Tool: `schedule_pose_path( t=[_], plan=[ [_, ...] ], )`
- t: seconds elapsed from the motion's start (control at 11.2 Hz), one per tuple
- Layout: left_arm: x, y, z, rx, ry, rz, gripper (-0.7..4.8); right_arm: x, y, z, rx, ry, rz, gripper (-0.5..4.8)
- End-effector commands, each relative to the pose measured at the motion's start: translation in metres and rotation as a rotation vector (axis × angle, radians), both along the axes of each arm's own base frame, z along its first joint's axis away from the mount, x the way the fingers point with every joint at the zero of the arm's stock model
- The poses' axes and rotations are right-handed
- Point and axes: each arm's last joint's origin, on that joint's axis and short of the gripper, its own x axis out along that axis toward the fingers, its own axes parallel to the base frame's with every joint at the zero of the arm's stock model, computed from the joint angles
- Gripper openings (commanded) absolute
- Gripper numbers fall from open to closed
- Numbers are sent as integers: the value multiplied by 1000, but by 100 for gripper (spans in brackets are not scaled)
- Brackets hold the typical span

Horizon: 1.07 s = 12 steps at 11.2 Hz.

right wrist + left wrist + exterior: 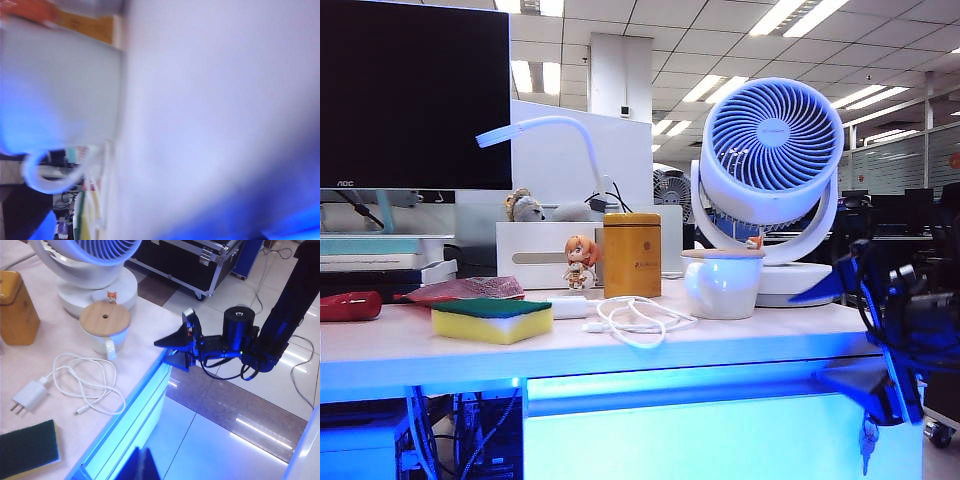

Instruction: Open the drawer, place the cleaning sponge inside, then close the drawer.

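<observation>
- The drawer (720,430) is sitting shut under the front edge of the desk (410,350), its flat front glowing blue-white, with keys (867,440) hanging from the lock at its right end.
- The right gripper (855,330) is hovering at the right front corner of the desk, beside that end of the drawer; its two dark fingers (176,340) are standing spread wide, one above the desktop edge and one below, and they are holding nothing.
- The right wrist view is showing mostly a blurred white surface very close up, so contact with the desk cannot be told from it.
- The left gripper (142,465) is showing only as dark tips at the edge of its own wrist view, above the drawer front; its jaws are closed with nothing between them, and it is not appearing in the exterior view.
- The sponge (492,320) is lying flat on the desktop towards the left front, green side up over yellow foam, well apart from both grippers.
- A white charger (26,396) with its looped cable (635,322) is lying just beside the sponge, towards the middle.
- A white mug (722,283) with a wooden lid is standing behind the cable, near the right side.
- A red pouch (465,290) is lying behind the sponge.
- A yellow canister (632,255) and a small figurine (581,262) are standing farther back.
- A white fan (770,170) is standing behind the mug.
</observation>
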Motion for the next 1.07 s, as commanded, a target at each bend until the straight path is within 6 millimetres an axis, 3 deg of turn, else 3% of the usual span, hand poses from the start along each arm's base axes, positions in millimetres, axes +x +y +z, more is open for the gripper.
schedule_pose_path(
  t=[0.09, 1.07],
  plan=[
    [-1, 1, -1, 21, 14, 25, -5, 2, 1, 5, -4, -51, 24, 479],
    [0, 0, 1, 3, -12, 9, -5, 0, 3, 6, -5, -69, 121, 479]
  ],
)
